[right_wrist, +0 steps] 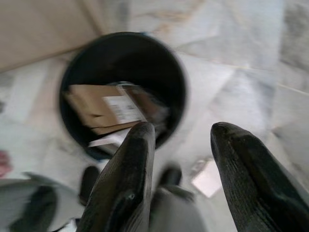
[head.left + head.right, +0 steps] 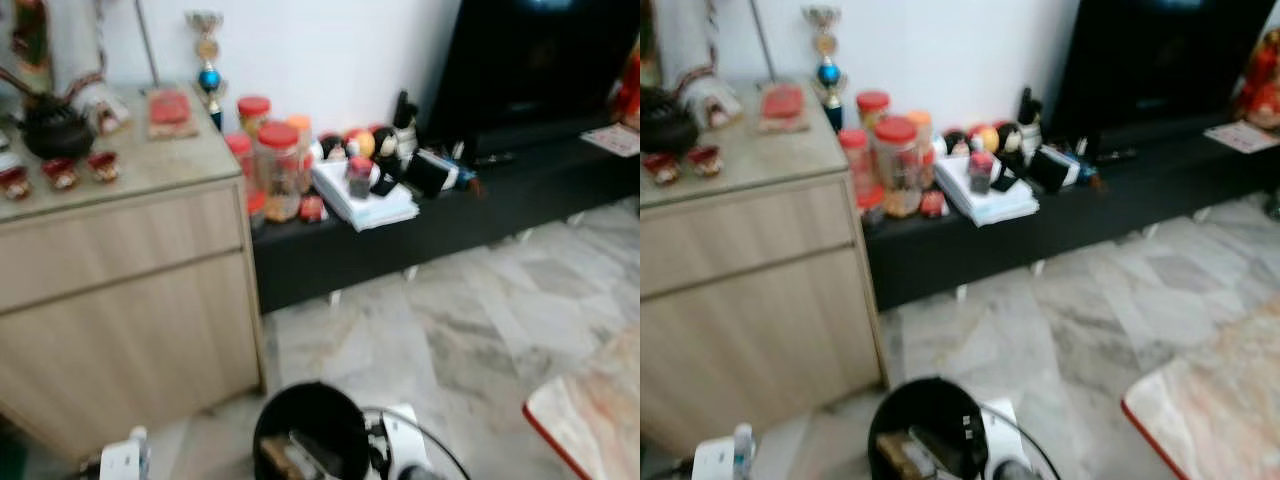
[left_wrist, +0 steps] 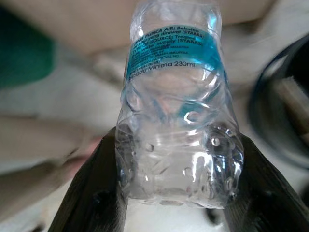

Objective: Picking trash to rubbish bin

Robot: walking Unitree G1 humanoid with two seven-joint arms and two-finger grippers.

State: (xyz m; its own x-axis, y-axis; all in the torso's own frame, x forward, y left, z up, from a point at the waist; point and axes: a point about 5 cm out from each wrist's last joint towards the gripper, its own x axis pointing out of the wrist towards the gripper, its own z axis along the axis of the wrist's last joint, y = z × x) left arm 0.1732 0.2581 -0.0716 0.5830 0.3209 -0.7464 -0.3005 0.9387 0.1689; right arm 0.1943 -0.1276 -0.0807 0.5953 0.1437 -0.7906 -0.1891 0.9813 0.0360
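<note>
A crumpled clear plastic bottle (image 3: 176,121) with a blue label sits between the black fingers of my left gripper (image 3: 176,193), which is shut on it. In the eye views this arm is low at the bottom left, and the bottle's top (image 2: 740,440) pokes up there. The black rubbish bin (image 2: 310,425) stands on the floor at the bottom centre, to the right of the bottle. It holds cardboard (image 1: 104,108) and paper scraps. My right gripper (image 1: 181,140) hangs at the bin's right side, open, with nothing between its fingers.
A light wooden cabinet (image 2: 120,300) stands to the left, close behind the bin. A low black TV bench (image 2: 470,215) with jars (image 2: 278,165) and books runs along the wall. A red-edged mat (image 2: 590,420) lies at the right on the marble floor.
</note>
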